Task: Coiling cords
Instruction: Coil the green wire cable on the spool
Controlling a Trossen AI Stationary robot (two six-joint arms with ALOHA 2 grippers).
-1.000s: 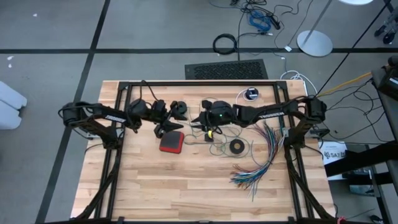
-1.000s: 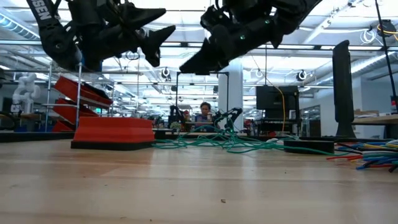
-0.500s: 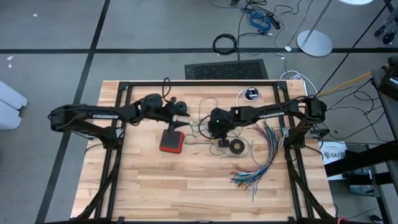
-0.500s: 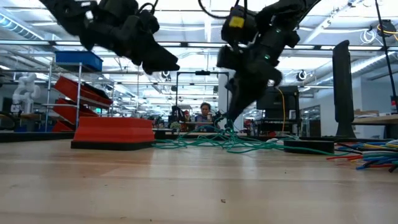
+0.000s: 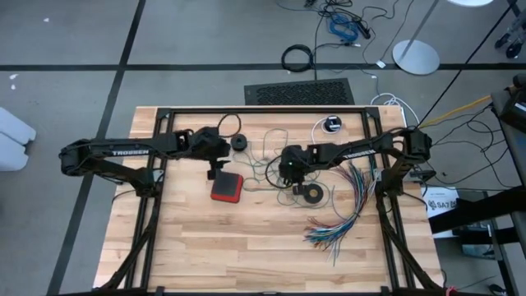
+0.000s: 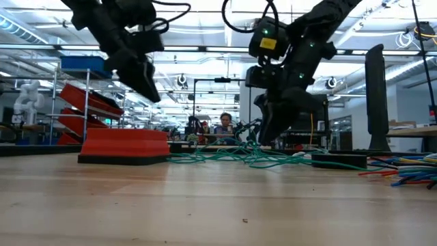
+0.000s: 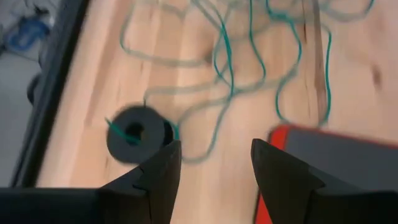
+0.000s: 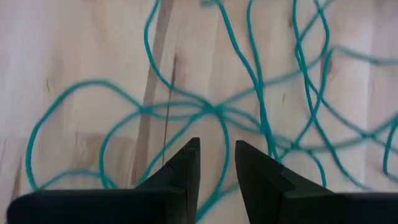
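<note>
Coiling looks barely begun: the teal-green cord sprawls in loose loops mid-worktop, the white cord lies at the far edge, and the left tool hovers half open and the right tool slightly open, both empty.

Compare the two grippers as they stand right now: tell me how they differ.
The left gripper has its fingers about half open, while the right gripper shows only a narrow gap. The left gripper hangs above the edge of the red pad; the right gripper sits low over the tangled teal-green cord, which runs beneath its tips. Both point down at the table and hold nothing.
</note>
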